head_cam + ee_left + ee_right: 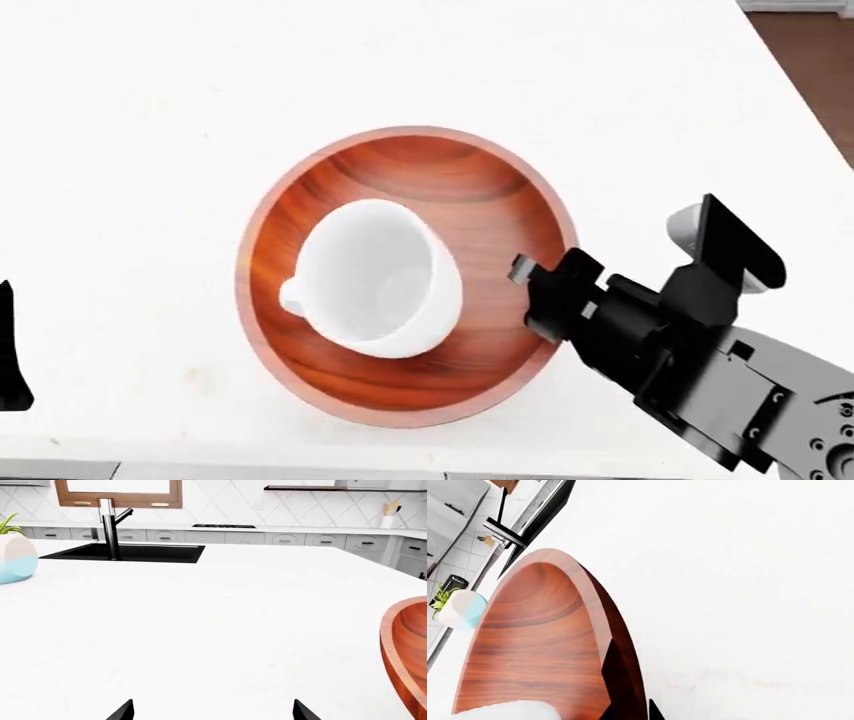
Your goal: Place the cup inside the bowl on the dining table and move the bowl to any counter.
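The reddish-brown wooden bowl sits on the white dining table near its front edge. The white cup lies tilted inside it, handle towards the bowl's left rim. My right gripper is at the bowl's right rim. In the right wrist view the gripper has one finger inside and one outside the bowl, shut on its wall, with a bit of the cup showing. My left gripper is open over bare tabletop, left of the bowl.
A black sink with a black faucet is set in the far part of the white top, beside a white-and-blue plant pot. Behind runs a counter over grey drawers. Brown floor shows past the table's right edge.
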`<state>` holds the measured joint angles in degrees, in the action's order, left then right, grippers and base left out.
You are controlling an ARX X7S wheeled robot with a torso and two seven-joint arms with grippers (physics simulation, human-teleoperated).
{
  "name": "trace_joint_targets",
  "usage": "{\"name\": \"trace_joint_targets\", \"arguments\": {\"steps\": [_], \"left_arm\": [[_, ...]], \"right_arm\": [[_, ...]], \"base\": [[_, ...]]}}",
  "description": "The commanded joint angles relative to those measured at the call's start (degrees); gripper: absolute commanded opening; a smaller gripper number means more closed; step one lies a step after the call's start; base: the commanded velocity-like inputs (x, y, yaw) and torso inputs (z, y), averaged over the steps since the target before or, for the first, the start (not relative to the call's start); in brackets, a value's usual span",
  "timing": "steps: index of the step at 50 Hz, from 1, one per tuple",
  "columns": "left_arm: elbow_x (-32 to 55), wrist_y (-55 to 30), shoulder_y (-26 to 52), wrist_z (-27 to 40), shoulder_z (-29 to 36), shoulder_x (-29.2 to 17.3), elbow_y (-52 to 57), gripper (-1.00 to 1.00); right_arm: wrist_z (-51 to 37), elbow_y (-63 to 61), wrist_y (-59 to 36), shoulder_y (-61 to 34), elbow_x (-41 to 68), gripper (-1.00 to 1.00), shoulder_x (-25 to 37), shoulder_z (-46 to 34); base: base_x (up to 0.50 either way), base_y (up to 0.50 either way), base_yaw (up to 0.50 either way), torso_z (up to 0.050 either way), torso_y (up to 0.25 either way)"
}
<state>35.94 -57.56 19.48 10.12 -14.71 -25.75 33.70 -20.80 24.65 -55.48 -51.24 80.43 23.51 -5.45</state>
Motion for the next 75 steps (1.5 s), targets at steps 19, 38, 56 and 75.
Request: {"name": "trace_joint_targets", "arguments": {"steps": [19, 38, 56, 75], "left_arm": [[0.07, 0.57, 0.06, -0.07, -0.21, -0.18, -0.83, 1.0], [-0.26, 0.76, 0.75, 0.57, 1.45, -0.12, -0.82, 1.0], [-0.18, 1.4, 0.32, 0.73, 1.86, 0.05, -1.16, 1.0], [0.15, 1.13, 0.76, 1.35, 2.27, -0.07, -0.89, 1.0]], "right_arm": [[-0.68, -1.86, 0.51, 0.79, 3.3, -1.0, 0.26, 2.37], [-1.55, -3.91, 1.38, 3.86, 5.43, -1.0, 1.81, 4.84], [-1.03, -4.25, 1.83, 3.89, 4.83, -1.0, 2.88, 4.63], [-0.03, -5.39, 3.45, 4.72, 3.47, -1.0, 3.51, 4.45]], "base": [[-0.04, -0.5, 0.0, 0.0, 0.001], [-0.04, -0.5, 0.0, 0.001, 0.0], [-0.02, -0.5, 0.0, 0.0, 0.001], [0.0, -0.5, 0.0, 0.0, 0.001]]}}
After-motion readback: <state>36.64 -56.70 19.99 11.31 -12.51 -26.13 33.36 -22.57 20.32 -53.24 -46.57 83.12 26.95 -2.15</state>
